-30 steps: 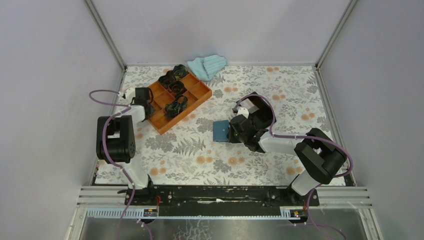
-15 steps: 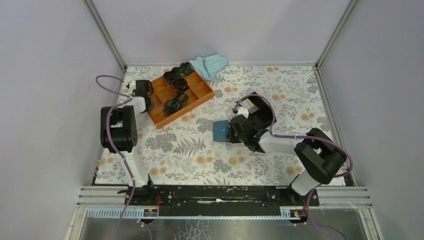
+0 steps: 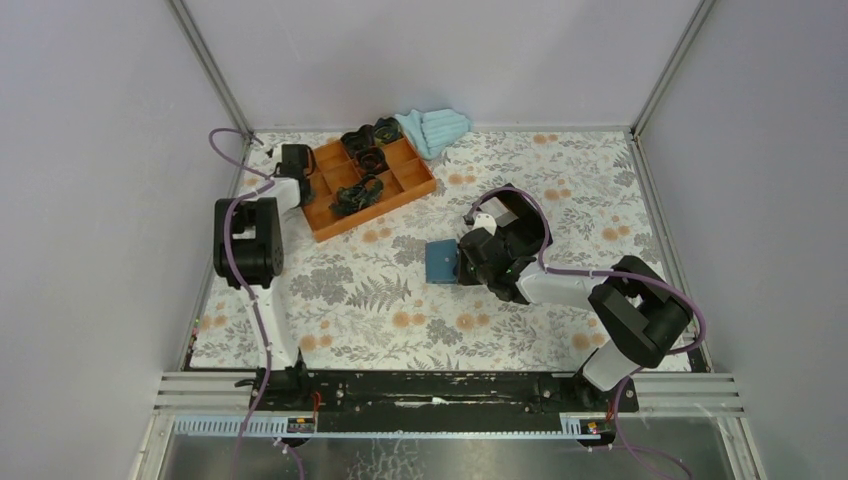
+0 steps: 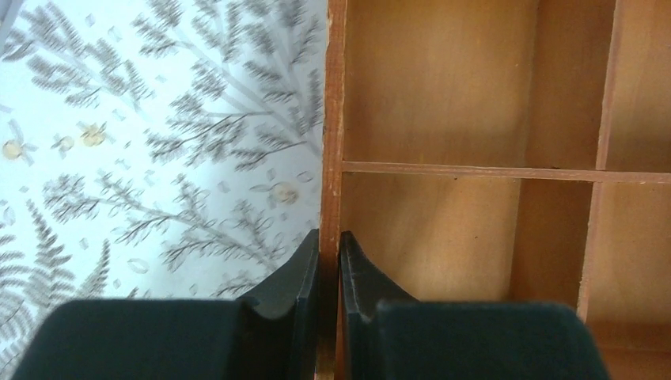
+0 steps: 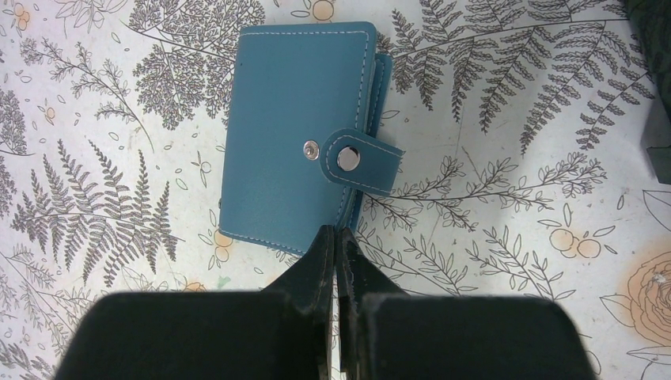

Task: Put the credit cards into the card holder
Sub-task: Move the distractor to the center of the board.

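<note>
The card holder (image 3: 441, 261) is a closed teal-blue case lying flat on the floral table, its clasp unsnapped, as the right wrist view shows (image 5: 293, 134). My right gripper (image 3: 462, 262) is shut, and its tips (image 5: 336, 237) are at the holder's near edge by the clasp side. I see nothing between its fingers. My left gripper (image 3: 298, 166) is shut on the left wall of the orange compartment tray (image 3: 405, 186), with one finger on each side of the wall (image 4: 330, 241). No credit card is in view.
The tray holds several black items (image 3: 358, 165) in its back compartments; the ones in the left wrist view (image 4: 443, 87) are bare. A light blue cloth (image 3: 437, 127) lies against the back wall. A black box (image 3: 520, 215) sits behind my right arm.
My left arm has moved the orange tray toward the back wall and turned it, and the blue cloth has shifted right. My right gripper and the card holder have not moved.
</note>
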Tool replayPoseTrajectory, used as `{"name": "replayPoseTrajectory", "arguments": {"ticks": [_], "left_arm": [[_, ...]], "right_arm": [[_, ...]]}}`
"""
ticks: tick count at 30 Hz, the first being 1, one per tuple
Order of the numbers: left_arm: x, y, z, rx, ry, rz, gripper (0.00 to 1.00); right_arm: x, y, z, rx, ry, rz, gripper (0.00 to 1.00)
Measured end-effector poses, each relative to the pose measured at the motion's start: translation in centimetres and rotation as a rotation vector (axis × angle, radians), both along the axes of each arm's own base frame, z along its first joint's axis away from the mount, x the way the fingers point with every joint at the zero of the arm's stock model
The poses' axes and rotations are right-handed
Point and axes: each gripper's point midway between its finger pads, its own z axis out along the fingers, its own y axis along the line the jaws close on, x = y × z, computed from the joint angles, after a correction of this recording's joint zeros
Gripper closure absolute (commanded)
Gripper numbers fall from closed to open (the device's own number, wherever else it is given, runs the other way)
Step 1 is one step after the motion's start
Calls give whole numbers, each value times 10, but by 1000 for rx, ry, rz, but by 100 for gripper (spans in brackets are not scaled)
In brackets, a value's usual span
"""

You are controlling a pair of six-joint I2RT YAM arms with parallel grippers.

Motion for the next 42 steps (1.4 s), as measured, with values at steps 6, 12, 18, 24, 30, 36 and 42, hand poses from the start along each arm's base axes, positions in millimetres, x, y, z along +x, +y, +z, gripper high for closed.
{"name": "replayPoseTrajectory", "arguments": {"ticks": [6,12,18,24,30,36,42], "left_arm": [[41,-24,2,31,-8,-81,94],[81,-62,4,60,-10,-190,94],[109,-98,4,74,-29,-281,93],[130,-122,6,70,-44,-340,92],[147,-154,9,75,-76,-404,90],[150,-184,13,69,-95,-456,82],[156,-190,23,79,-112,-514,75]], "right_arm": [[1,1,-2,-7,7,0,100],[2,2,-2,-9,8,0,100],[7,7,-3,-14,7,5,100],[10,11,-6,-19,10,8,100],[14,15,-6,-18,9,8,100],[15,15,-6,-24,11,11,100],[15,15,-5,-32,13,15,100]]}}
